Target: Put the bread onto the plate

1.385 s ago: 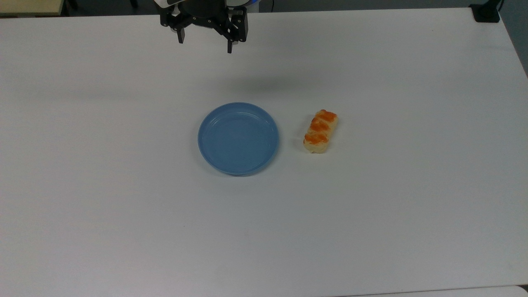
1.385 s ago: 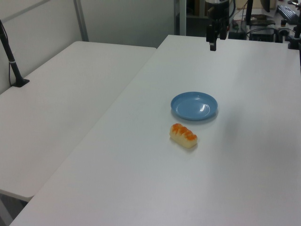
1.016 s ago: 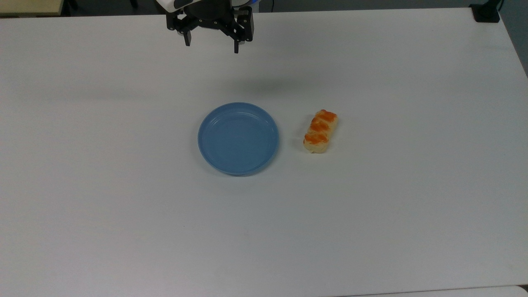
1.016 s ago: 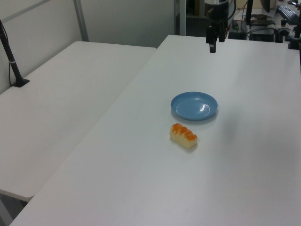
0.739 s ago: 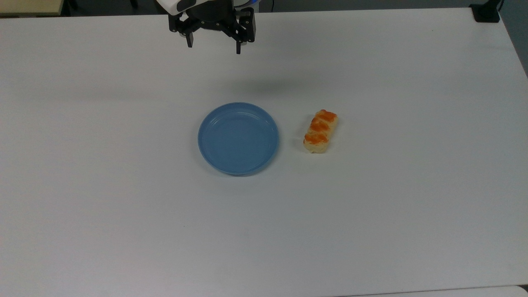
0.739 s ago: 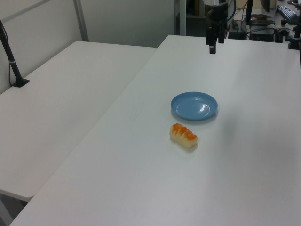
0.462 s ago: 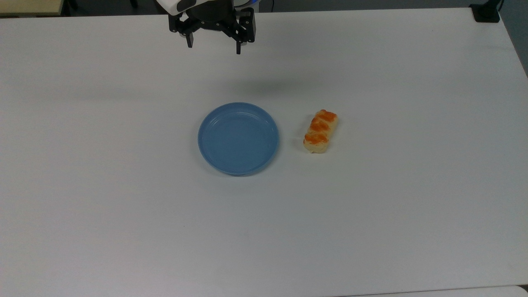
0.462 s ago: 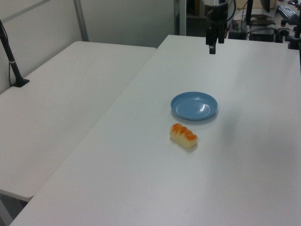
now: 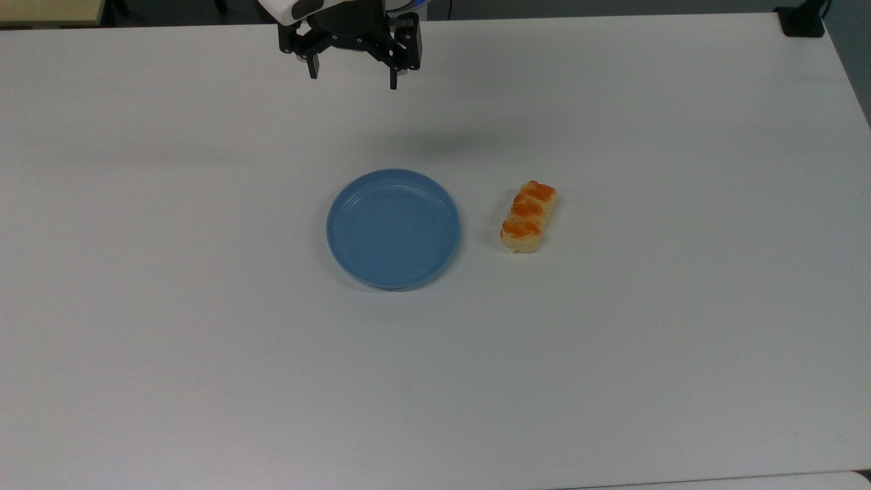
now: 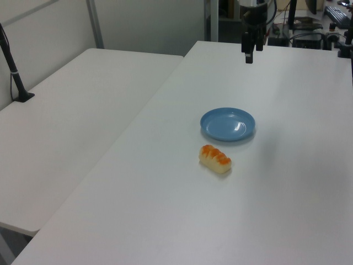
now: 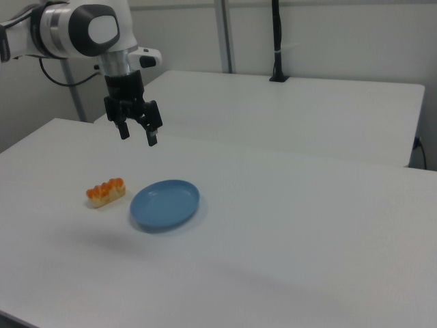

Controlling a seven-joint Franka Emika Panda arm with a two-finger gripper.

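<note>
The bread (image 9: pixel 529 216), a pale-yellow bar with three orange-brown glazed bumps, lies flat on the white table (image 9: pixel 646 354) right of centre in the top view, its long axis running nearly up and down the frame with a slight tilt. It carries no label or writing. Just beside it, to the top view's left and not touching, sits the blue plate (image 9: pixel 393 229), round and shallow with a raised rim; nothing is in it, and its surface shows only faint concentric rings. In the right view the bread (image 11: pixel 106 192) is at the plate's (image 11: pixel 165 204) left. The gripper (image 9: pixel 352 77) hangs above the table at the upper middle of the top view, well apart from both, its two fingers spread wide with nothing between them.
</note>
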